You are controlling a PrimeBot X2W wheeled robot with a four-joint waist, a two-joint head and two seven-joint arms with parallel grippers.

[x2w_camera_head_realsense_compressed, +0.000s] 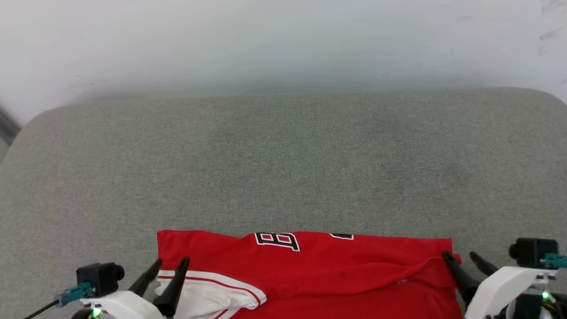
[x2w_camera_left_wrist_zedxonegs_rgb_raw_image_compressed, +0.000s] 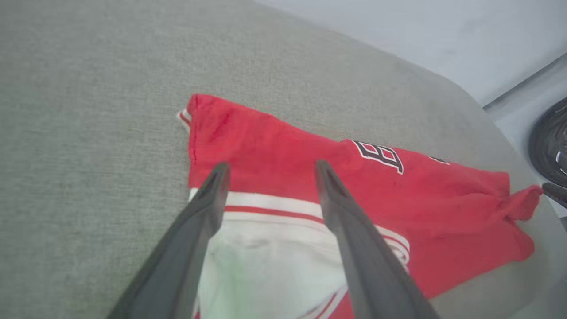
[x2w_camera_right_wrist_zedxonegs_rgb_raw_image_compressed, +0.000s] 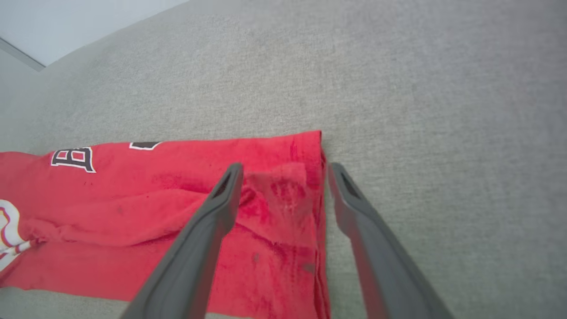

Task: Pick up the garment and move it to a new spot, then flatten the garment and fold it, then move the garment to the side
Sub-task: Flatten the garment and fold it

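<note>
The red garment (x2w_camera_head_realsense_compressed: 336,266) lies folded at the near edge of the grey surface, dark white-outlined lettering (x2w_camera_head_realsense_compressed: 278,240) along its far fold. A white sleeve with red stripes (x2w_camera_head_realsense_compressed: 208,292) lies at its left end. My left gripper (x2w_camera_head_realsense_compressed: 170,261) is open over that sleeve, nothing between its fingers; in the left wrist view the left gripper (x2w_camera_left_wrist_zedxonegs_rgb_raw_image_compressed: 268,168) straddles the sleeve band of the garment (x2w_camera_left_wrist_zedxonegs_rgb_raw_image_compressed: 283,150). My right gripper (x2w_camera_head_realsense_compressed: 460,256) is open at the garment's right edge; in the right wrist view the right gripper (x2w_camera_right_wrist_zedxonegs_rgb_raw_image_compressed: 283,168) spans the garment's edge (x2w_camera_right_wrist_zedxonegs_rgb_raw_image_compressed: 274,199).
The grey fabric surface (x2w_camera_head_realsense_compressed: 283,159) stretches far ahead and to both sides, with rounded far corners. A pale wall (x2w_camera_head_realsense_compressed: 283,40) rises behind it. A dark round object (x2w_camera_left_wrist_zedxonegs_rgb_raw_image_compressed: 549,137) sits beyond the surface's edge in the left wrist view.
</note>
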